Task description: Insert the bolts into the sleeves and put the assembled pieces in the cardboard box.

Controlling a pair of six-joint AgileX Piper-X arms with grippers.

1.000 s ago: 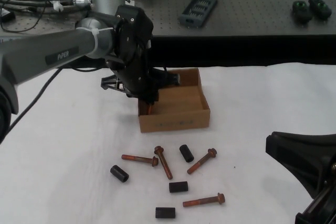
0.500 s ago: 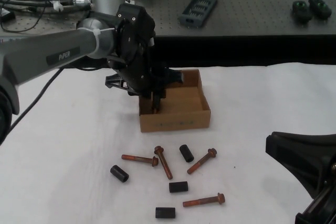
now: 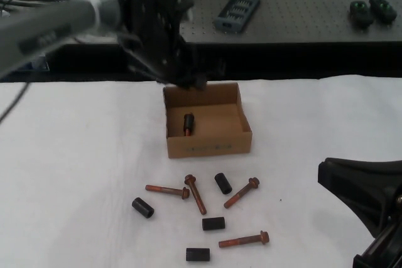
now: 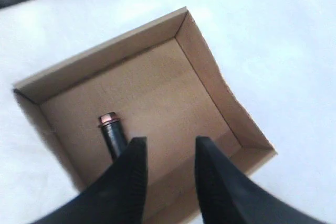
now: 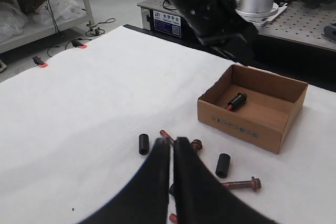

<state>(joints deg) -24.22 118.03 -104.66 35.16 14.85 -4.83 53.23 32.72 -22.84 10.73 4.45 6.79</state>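
Note:
The cardboard box stands mid-table on the white cloth. One assembled piece, a bolt in a black sleeve, lies inside near its left wall. In the left wrist view that piece rests on the box floor. My left gripper hangs open and empty above it, and in the high view the left arm is raised over the box's back edge. Several loose bolts and black sleeves lie in front of the box. My right gripper is shut and empty, held high at the near right.
My right gripper and wrist fill the near right corner of the high view. Behind the cloth is a perforated bench with a grey tool rack, cables and a metal cylinder. White cloth lies bare to the left and right of the box.
The left gripper was low at the box's left side with the assembled piece. It has let go of the piece, which now lies in the box, and the arm has risen up and back.

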